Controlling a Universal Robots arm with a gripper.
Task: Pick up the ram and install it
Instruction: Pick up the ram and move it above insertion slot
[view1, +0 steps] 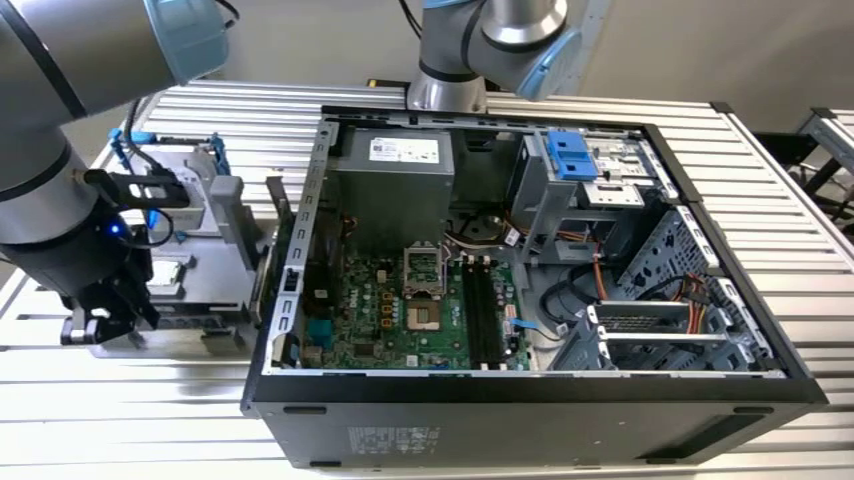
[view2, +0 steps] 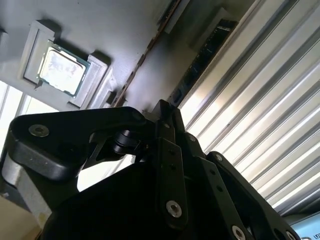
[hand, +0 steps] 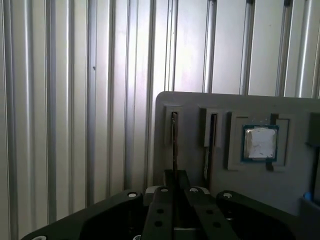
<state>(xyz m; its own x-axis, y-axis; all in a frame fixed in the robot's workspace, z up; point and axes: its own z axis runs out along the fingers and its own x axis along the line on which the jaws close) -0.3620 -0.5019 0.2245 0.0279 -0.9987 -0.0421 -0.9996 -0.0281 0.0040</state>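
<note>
Black jointed claw (hand: 174, 176) pinches the thin, edge-on ram (hand: 173, 135) standing in a grey moulded tray (hand: 200, 101).

From my station I can't read any print in these views. In the exterior view a white sticker (view1: 404, 150) sits on the grey power supply (view1: 394, 190), but its lettering is too small for me to make out. A pale printed patch (view1: 394, 440) on the near outer wall of the computer case (view1: 561, 405) is just as unreadable. In both wrist views the silver lid of the processor chip (hand: 259, 142) (view2: 61, 69) carries faint markings that I can't resolve into characters.
</note>
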